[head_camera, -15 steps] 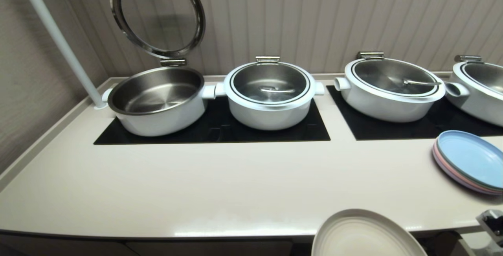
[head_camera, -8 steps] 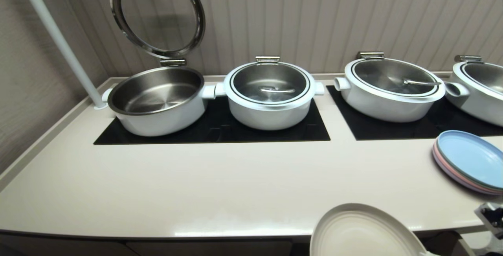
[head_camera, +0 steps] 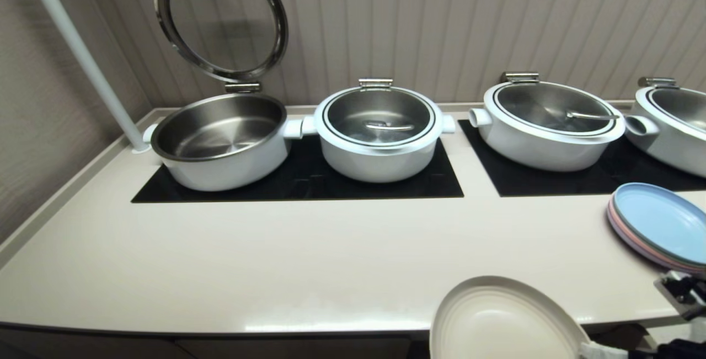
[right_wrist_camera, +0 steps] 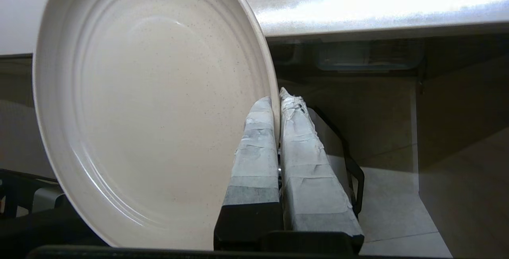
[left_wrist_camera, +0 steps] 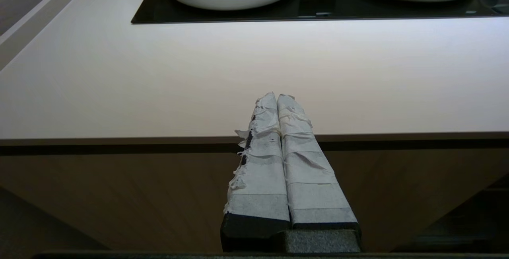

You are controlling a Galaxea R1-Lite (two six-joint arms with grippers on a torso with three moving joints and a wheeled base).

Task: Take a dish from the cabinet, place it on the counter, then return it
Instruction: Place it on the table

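Right wrist view: right gripper (right_wrist_camera: 277,96) clenched on dish (right_wrist_camera: 151,104) rim at three o'clock, counter (head_camera: 309,260) toward twelve; left gripper (left_wrist_camera: 277,98) clenched, empty

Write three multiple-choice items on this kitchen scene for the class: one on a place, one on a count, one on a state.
1. Where is the stack of blue and pink plates?
A. on the counter's right side
B. inside a pot
C. on the floor

2. How many pots have their lid raised?
A. none
B. one
C. three

3. How is the cream plate held?
A. lying flat on the counter
B. pinched at its rim by the right tool
C. balanced on a pot

Answers: 1 A, it sits at the right edge; 2 B, only the leftmost pot stands open; 3 B, both fingers clamp the rim.
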